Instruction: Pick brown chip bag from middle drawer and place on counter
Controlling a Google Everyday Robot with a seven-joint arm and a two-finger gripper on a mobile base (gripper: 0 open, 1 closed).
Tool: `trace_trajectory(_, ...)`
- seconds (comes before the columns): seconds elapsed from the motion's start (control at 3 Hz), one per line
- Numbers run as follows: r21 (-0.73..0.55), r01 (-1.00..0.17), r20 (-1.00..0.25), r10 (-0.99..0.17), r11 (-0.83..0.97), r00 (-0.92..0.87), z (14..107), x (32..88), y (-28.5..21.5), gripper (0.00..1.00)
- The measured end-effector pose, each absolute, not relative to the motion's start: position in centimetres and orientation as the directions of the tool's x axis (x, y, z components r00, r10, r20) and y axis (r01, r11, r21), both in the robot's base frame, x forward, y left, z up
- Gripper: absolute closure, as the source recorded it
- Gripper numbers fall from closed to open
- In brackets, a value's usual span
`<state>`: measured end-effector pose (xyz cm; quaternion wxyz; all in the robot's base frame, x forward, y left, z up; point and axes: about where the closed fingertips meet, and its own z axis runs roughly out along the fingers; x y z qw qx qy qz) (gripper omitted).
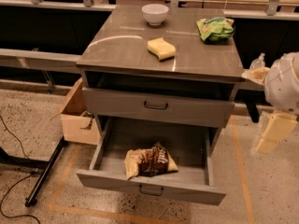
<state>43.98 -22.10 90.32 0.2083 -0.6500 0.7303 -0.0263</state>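
The middle drawer [107, 181] stands pulled out, open from above. The shut drawer front [159, 107] over it overhangs its rear. The brown chip bag [150, 161] lies near the front panel, with bare tray on both sides. On the counter [117, 50], a white bowl [155, 14], a yellow sponge [161, 48] and a green snack bag [215, 28] occupy the back and middle. The gripper [272, 133] hangs right of the cabinet, apart from it.
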Motion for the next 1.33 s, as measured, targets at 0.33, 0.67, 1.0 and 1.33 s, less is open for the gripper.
trace_trajectory(0.33,-0.339,-0.938,-0.272,-0.962,0.077,0.019,83.9,45.6,-21.9,0.00)
trace_trajectory(0.67,-0.389,-0.921,-0.263,-0.959,0.008,0.103,77.5,49.1,-20.5,0.00)
trace_trajectory(1.0,-0.448,-0.894,-0.270,-0.958,0.033,0.100,78.3,50.7,-20.5,0.00)
trace_trajectory(1.33,-0.448,-0.894,-0.270,-0.958,0.033,0.100,78.3,50.7,-20.5,0.00)
